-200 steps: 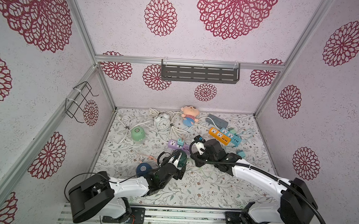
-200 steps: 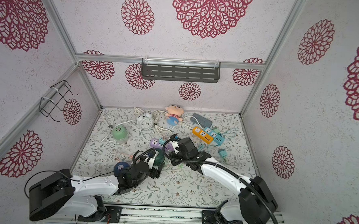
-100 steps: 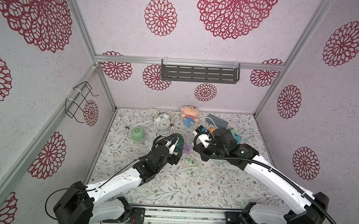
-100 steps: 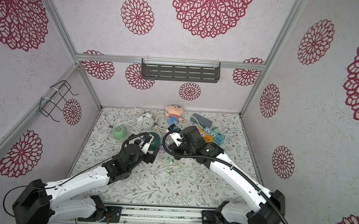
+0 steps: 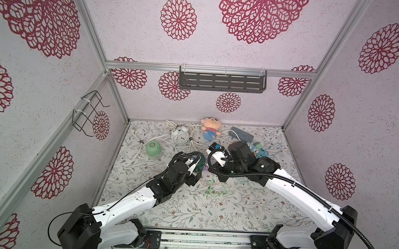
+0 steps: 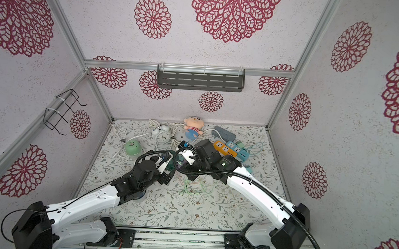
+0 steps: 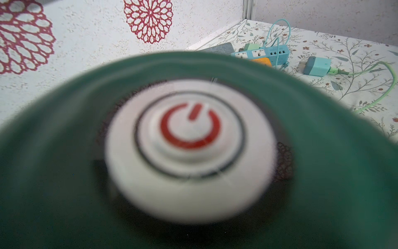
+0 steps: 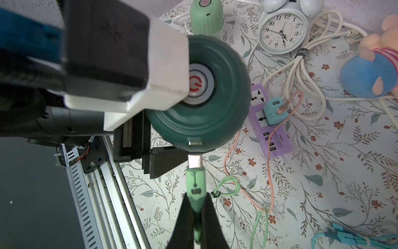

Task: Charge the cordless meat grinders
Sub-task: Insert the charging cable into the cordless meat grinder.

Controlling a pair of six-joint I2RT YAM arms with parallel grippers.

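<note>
Floral tabletop (image 5: 189,211) up front, arm bases nearest. Mid-table: left gripper (image 5: 197,169) spread wide around dark green grinder (image 8: 198,120), seemingly lifted off table. Charge port (image 8: 195,143) faces right gripper (image 8: 195,208), pinched tight on green plug (image 8: 194,181). Metal tip just short of port, roughly lined up. Step, I'd say: plugging in. Next: short straight push, left arm bracing. Farther: purple power strip (image 8: 269,129), light green grinder (image 5: 153,148) standing, alarm clock (image 5: 180,135). Behind: pale walls (image 5: 221,49), red rosettes, grey shelf (image 5: 221,82).
</note>
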